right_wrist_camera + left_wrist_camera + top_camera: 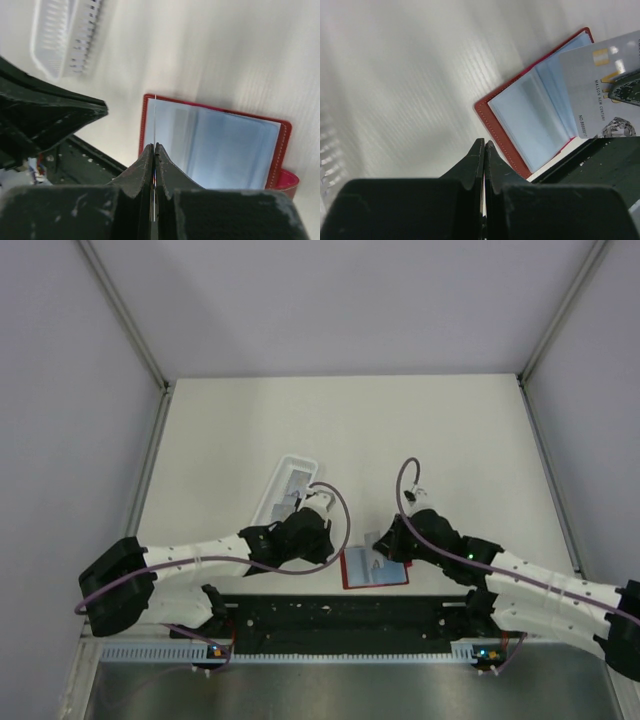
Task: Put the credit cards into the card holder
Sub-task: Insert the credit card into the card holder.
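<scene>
The card holder [375, 568], a red wallet, lies open near the table's front edge, pale pockets up. It also shows in the left wrist view [530, 125] and the right wrist view [220, 145]. My right gripper [380, 545] [154, 146] is shut on a grey credit card [600, 95]. That card is edge-on in its own view [155, 120], just above the wallet's left pocket. My left gripper [328, 548] [484, 142] is shut and holds nothing I can see, just left of the wallet's edge.
A long white slotted tray [285, 485] [60, 35] lies behind the left gripper. The black base strip [340, 615] runs along the near edge right in front of the wallet. The wallet's clasp tab [287, 182] sticks out at one side.
</scene>
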Robot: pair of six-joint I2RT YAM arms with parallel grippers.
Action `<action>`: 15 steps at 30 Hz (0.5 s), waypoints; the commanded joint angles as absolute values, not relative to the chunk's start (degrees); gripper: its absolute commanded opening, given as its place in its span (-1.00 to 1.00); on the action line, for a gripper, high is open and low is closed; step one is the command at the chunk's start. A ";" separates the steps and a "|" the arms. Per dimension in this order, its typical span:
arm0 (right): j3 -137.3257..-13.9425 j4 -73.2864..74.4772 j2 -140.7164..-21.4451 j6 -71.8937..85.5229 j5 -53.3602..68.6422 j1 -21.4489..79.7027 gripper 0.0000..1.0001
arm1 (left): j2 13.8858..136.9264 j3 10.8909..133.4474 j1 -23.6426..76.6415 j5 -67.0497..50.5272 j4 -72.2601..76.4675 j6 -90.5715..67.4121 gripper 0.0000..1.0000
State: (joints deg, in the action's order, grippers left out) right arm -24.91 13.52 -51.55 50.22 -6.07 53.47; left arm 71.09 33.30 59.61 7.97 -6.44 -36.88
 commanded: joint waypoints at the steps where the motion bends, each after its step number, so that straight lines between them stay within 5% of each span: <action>1: -18.04 3.00 -42.91 55.53 -6.93 53.96 -1.00 | 70.66 33.84 59.76 4.31 -1.23 -34.54 -1.00; 10: -14.94 10.61 -29.19 56.33 -15.81 53.88 -1.00 | 68.38 29.80 60.12 3.87 -0.53 -36.82 -1.00; 15: -17.92 15.73 -31.63 56.69 -13.02 52.47 -1.00 | 68.20 27.95 60.03 3.69 -0.53 -37.88 -1.00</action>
State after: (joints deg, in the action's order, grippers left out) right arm -13.91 11.79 -29.41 56.07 -13.02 53.28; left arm 69.45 29.04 59.77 4.08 -2.96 -36.58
